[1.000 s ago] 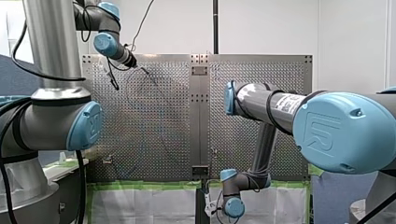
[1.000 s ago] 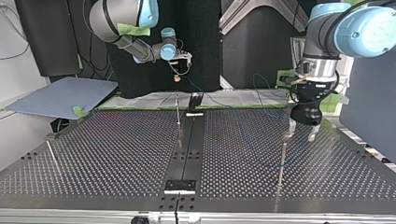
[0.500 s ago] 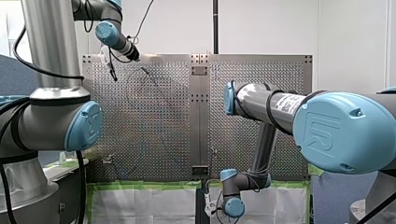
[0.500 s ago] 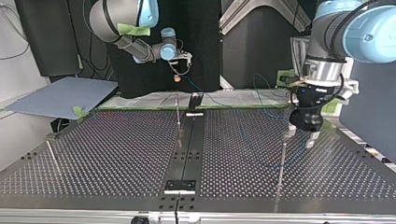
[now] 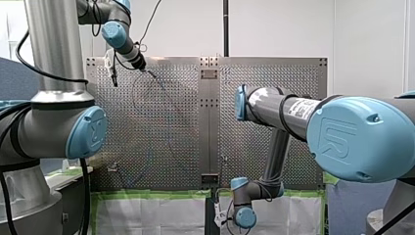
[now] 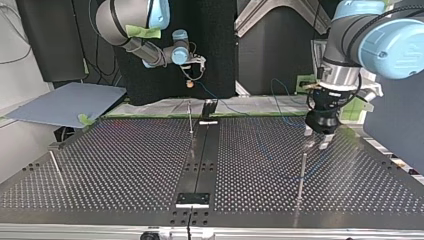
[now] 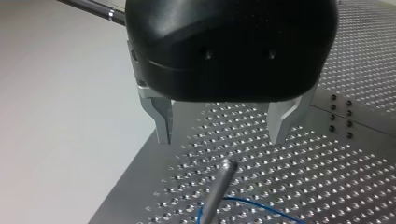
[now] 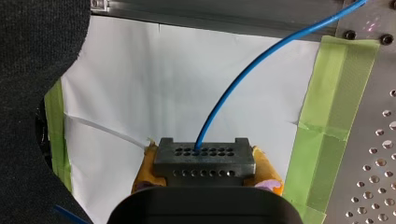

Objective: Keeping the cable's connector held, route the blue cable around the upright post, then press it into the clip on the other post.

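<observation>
Blue cable [image 8: 205,126], grey connector [image 8: 204,161] (dotted with holes), green tape [image 8: 338,93], silver perforated table [image 6: 125,160].

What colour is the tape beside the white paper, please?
The tape is light green, clearest in the right wrist view.

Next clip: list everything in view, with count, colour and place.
cable: 1, blue, from the connector over the paper to the table
connector: 1, grey, between the right gripper's yellow pads
posts: 3, metal, upright on the table; one under the left gripper, one near the middle, one at the top view's left
table: 1, silver, perforated
tape: green strips, along the table's edge
paper: white, count unclear, beside the table
board: 1, blue-grey, off the table at the top view's left
arms: 2, grey with blue joints
left gripper: black, metal fingers, open above a post
right gripper: shut on the connector
</observation>
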Available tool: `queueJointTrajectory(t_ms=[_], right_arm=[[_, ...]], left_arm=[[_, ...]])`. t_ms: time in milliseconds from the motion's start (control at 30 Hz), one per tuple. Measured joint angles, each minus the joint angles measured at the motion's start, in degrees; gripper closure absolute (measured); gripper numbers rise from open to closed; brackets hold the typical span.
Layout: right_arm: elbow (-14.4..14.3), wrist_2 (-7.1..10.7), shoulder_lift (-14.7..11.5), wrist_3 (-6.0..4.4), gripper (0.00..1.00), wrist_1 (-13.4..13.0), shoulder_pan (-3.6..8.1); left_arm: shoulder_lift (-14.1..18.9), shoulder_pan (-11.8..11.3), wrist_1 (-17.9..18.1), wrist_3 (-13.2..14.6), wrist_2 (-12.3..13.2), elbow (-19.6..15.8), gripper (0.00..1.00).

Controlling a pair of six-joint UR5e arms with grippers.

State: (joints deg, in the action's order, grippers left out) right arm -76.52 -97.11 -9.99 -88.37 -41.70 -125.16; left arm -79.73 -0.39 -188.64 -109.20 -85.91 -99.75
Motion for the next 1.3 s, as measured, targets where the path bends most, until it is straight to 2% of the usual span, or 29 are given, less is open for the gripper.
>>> queueJointTrajectory(t_ms=[200, 433, 667, 1067, 1300], right_arm=[[0.0, 0.06, 0.0, -0.05, 1.0, 0.0, 0.0], [0.0, 0.07, 0.0, -0.06, 1.0, 0.0, -0.02], [0.0, 0.07, 0.0, -0.06, 1.0, 0.0, -0.04], [0.0, 0.07, 0.0, -0.06, 1.0, 0.0, 0.0], [0.0, 0.22, 0.0, -0.07, 1.0, 0.0, 0.0]], left_arm=[[-0.2, 0.2, 0.3, 3.0, 0.4, 0.2, 0.01], [-1.4, 0.3, 0.0, 6.4, 1.4, 2.8, 0.01], [-2.5, 0.7, -2.4, 9.5, 0.1, 5.2, 0.01], [-3.7, 1.5, -3.3, 15.0, -0.5, 5.6, 0.01], [-3.8, 1.6, -3.3, 18.0, -1.9, 5.6, 0.01]])
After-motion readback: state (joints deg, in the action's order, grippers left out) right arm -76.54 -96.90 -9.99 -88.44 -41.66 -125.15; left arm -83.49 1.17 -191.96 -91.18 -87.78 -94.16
